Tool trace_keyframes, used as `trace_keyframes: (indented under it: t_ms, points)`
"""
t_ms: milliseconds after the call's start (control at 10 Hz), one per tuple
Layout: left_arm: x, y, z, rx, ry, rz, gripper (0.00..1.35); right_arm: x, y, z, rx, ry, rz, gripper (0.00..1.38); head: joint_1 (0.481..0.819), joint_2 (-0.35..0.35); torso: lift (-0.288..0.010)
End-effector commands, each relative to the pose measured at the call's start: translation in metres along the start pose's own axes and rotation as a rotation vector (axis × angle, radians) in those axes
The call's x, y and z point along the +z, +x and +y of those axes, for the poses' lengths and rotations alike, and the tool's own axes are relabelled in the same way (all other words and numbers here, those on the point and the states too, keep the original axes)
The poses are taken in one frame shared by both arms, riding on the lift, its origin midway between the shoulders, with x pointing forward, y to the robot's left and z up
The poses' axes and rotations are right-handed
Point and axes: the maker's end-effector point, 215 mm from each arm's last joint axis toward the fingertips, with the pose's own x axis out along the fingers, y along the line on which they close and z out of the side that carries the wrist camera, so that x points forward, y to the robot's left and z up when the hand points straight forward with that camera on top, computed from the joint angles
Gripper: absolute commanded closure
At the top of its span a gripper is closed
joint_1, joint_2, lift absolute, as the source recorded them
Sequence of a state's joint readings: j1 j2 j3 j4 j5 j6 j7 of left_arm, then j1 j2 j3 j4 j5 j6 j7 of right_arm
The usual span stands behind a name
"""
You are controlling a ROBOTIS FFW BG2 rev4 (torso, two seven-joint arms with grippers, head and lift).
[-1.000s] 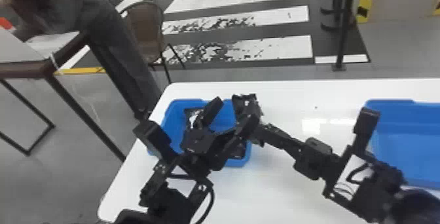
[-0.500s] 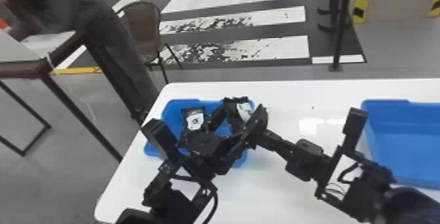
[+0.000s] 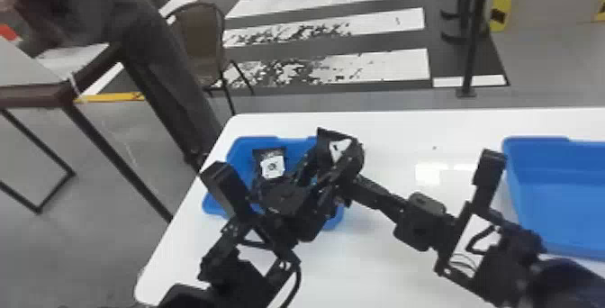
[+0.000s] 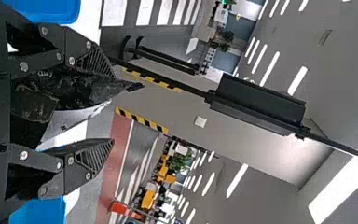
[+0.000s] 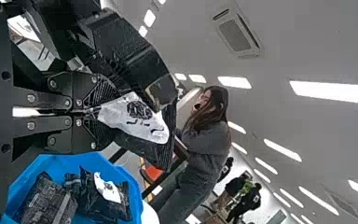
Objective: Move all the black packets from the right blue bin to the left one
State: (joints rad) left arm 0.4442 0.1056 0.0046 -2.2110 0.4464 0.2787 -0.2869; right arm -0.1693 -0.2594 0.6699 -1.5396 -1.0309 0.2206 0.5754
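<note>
The black packet with a white label (image 3: 337, 147) is the thing to watch from where I stand. The black two-fingered right gripper (image 5: 105, 114) has its fingers pressed together on one end of it, and the rest juts out past the tips, crumpled and tilted. Just beside it is the left gripper (image 4: 113, 107), also black, its fingers spread, with the packet lying between them and nearer to one; whether that finger touches it, I can't tell.

All this sits over the right-hand side of the blue plastic left bin (image 3: 241, 154), where more black packets (image 5: 49, 203) lie, one with its white label (image 3: 272, 165) facing up. The bin stands on the white table (image 3: 405, 136), well apart from the blue right bin (image 3: 558, 185).

To me it looks like a crowded hand-over or drop. If the right fingers part too soon, the packet could tip over the near rim onto the table, since it seems to be by the bin's edge. If the left ones close on only a loose corner, the slick-looking film may slide out. With both arms so close, one gripper might also knock the other, or catch the packet and drag it back out.
</note>
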Motion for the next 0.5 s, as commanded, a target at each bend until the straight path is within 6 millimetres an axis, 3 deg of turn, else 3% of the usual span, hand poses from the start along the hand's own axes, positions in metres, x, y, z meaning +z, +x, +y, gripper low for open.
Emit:
trace_keyframes:
  t_ms: [0, 400]
  points:
    - [0.005, -0.001, -0.006, 0.004, 0.041, 0.0, 1.22, 0.001, 0.0, 0.0, 0.001, 0.009, -0.004, 1.14, 0.695, 0.326, -0.14]
    - [0.018, -0.002, -0.012, 0.004, 0.071, -0.041, 1.22, 0.003, 0.0, 0.0, 0.002, 0.035, -0.02, 1.14, 0.695, 0.324, -0.14]
